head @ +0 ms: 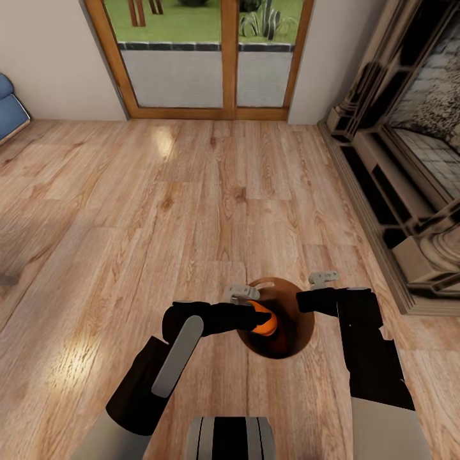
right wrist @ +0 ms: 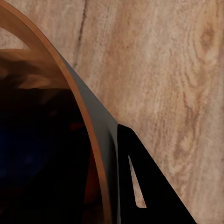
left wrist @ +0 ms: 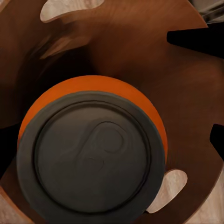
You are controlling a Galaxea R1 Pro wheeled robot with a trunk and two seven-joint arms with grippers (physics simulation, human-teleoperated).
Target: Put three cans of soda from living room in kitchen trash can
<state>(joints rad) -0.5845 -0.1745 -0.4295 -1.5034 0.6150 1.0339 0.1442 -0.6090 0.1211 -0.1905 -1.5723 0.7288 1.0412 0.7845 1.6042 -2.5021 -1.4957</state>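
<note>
My left gripper (head: pixel 259 313) hangs over the mouth of the tash can (head: pixel 300 332), which sits on the wood floor (head: pixel 191 211) just ahead of my base, and 1 can of soda (head: pixel 264 321) shows bright orange at its fingertips, above the bin's dark inside. My left wrist camera looks straight onto that can's grey end (left wrist: pixel 93 158) with its pull tab, an orange band of its side above it, and the brown wall of the bin (left wrist: pixel 186 93) all round; whether my fingers are clamped on the can I cannot tell from here. My right gripper (head: pixel 319 287) is at the bin's far rim on the other side; its wrist view shows the coppery rim (right wrist: pixel 70 79) curving past a dark finger (right wrist: pixel 154 196), and I cannot tell how wide it stands. Ahead are wood-framed glass doors (head: pixel 204 57), a stone fireplace (head: pixel 409 160) at my right, a blue sofa (head: pixel 9 108) at my left.
</note>
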